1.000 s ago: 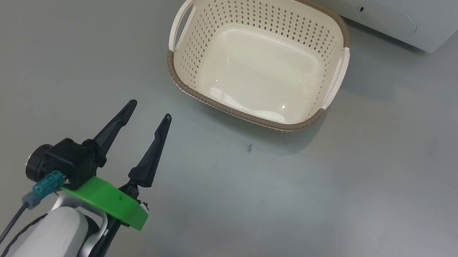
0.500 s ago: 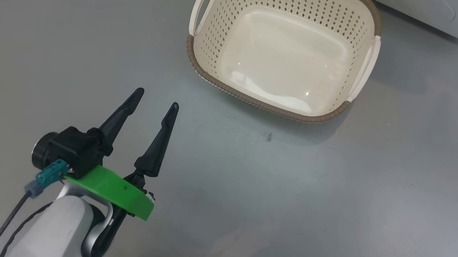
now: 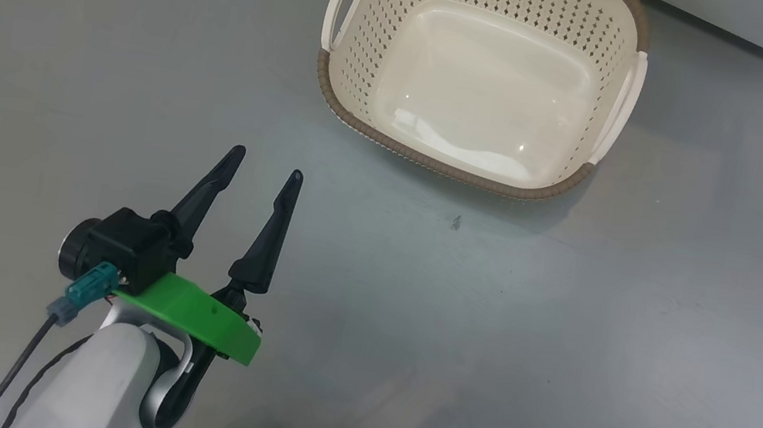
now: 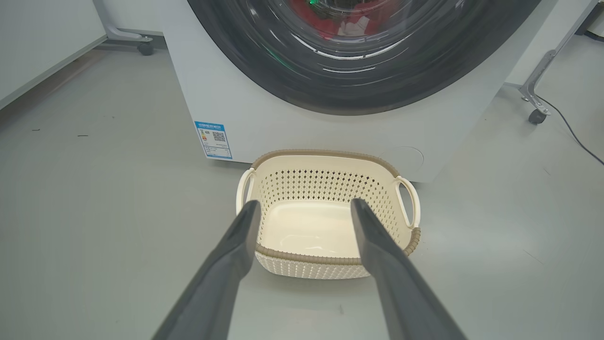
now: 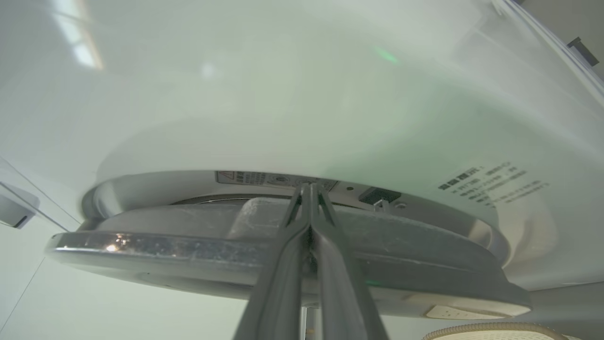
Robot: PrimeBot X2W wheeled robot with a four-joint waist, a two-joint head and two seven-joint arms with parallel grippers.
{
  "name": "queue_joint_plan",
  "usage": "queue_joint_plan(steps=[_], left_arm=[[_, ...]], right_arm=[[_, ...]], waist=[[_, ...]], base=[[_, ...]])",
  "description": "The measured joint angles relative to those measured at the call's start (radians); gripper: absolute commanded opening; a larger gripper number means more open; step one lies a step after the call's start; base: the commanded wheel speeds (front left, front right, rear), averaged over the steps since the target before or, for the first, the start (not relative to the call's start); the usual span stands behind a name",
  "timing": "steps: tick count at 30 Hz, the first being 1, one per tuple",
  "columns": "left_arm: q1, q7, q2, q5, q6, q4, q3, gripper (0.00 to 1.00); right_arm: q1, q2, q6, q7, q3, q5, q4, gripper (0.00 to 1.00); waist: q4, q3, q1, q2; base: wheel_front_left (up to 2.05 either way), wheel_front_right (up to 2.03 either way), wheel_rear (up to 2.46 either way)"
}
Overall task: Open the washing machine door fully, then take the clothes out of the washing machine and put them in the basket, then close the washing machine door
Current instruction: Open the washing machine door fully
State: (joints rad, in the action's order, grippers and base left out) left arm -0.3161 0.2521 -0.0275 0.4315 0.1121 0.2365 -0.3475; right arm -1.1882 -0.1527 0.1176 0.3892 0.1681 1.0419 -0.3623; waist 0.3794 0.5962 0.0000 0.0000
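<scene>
In the head view, my left hand (image 3: 266, 164) is at 7 o'clock above the grey floor (image 3: 68, 33). Its two long dark fingers are spread apart and hold nothing. They point to 1 o'clock, toward the basket (image 3: 436, 169) at 12 o'clock, well apart from the hand. The basket is cream plastic with little holes in its walls, a brown woven-look rim and a smooth shiny bottom. Nothing lies in it. A white corner of the washing machine (image 3: 738, 14) is just behind it.

In the left wrist view, the basket sits between my fingers, with its long side going from 9 to 3 o'clock. Behind it, at 12 o'clock, is the washing machine door (image 4: 292, 75), round with a glossy black rim that looks blurry. The red clothes (image 4: 325, 21) show through the glass, inside the drum.

In the right wrist view, my right hand (image 5: 309, 189) has its fingers pressed together and grips nothing I can see. The tips reach up at 12 o'clock to a thin gap between the door and the smooth white front. The door's shiny silver edge runs from 9 to 3 o'clock. I cannot tell if the tips touch it. This hand is the nearer one, so I think it should swing the door wide.
</scene>
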Motion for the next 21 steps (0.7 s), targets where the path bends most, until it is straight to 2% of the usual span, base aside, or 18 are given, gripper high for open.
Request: queue_joint_plan(steps=[6, 21], left_arm=[[-0.003, 0.0, 0.001, 0.0, 0.0, 0.005, -0.007, 1.0], [-0.014, 0.0, 0.001, 0.01, 0.0, 0.01, -0.015, 1.0]], right_arm=[[-0.035, 0.02, 0.008, 0.041, 0.047, 0.068, -0.045, 0.0], [-0.082, 0.009, 0.009, 0.128, 0.091, 0.115, -0.144, 0.0]], waist=[[0.0, 0.007, 0.0, 0.0], [0.003, 0.009, 0.0, 0.0]], base=[[0.0, 0.0, 0.0], [0.0, 0.0, 0.0]])
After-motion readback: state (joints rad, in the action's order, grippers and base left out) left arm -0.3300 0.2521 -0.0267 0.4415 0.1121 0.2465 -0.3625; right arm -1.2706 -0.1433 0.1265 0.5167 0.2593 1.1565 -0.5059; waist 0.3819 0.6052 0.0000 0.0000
